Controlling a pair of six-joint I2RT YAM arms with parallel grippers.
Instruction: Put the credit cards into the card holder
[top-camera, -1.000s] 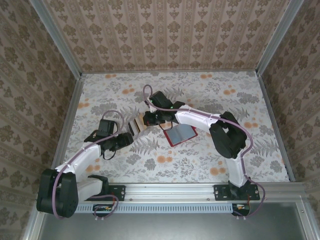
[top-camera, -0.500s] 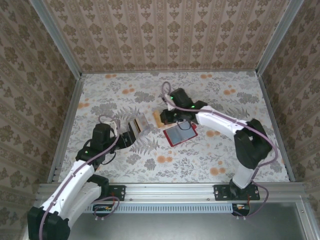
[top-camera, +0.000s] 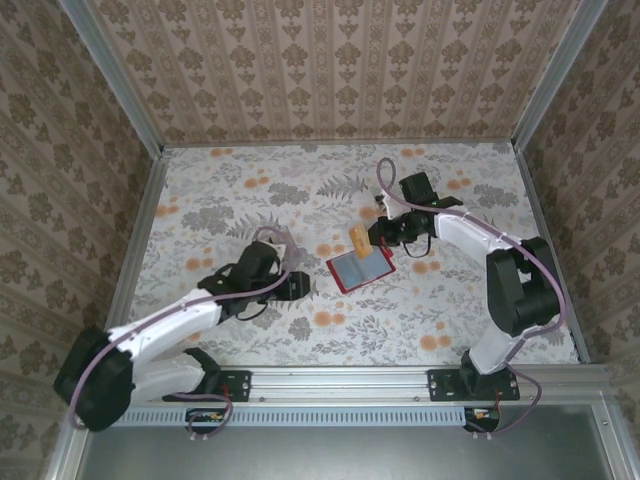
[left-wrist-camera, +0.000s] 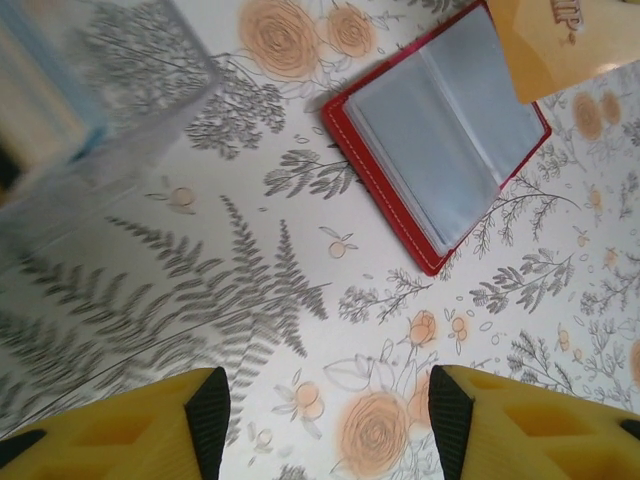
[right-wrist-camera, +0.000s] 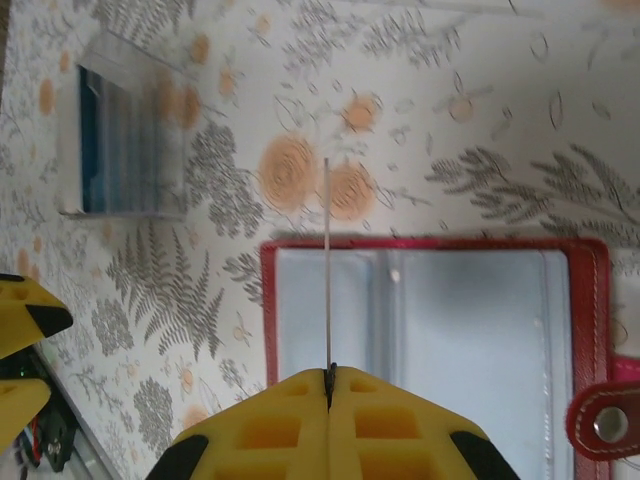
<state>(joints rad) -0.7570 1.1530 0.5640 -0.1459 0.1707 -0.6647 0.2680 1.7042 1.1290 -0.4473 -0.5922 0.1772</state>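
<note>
Because a card this thin can only enter a pocket edge first, the right gripper (right-wrist-camera: 328, 385) is clenched on one end of an orange card (top-camera: 357, 238) and holds it out ahead of its fingers. The wrist view therefore sees the card as a bare line. That line runs over the left half of the card holder (right-wrist-camera: 430, 330), which lies opened flat on the table (top-camera: 450, 330). Its pale see-through pockets face up and its snap tab (right-wrist-camera: 600, 425) is thrown out to one side, off the pockets.

From above, the card hangs at about the middle of the holder's far edge. Whether its free edge touches the plastic or hovers just over it I cannot tell, since no view shows that gap side-on. My reading is that the card is being lined up with a pocket mouth and has not yet gone in.

The left gripper (left-wrist-camera: 330, 430) is released, its jaws apart with nothing but patterned tabletop between them. It sits near the holder on the side toward the left arm, without touching it. It looks placed to pin the holder down if the card drags it. Close by stands a clear box (left-wrist-camera: 70, 110) holding blue cards (right-wrist-camera: 92, 140), apparently the supply for later rounds.
</note>
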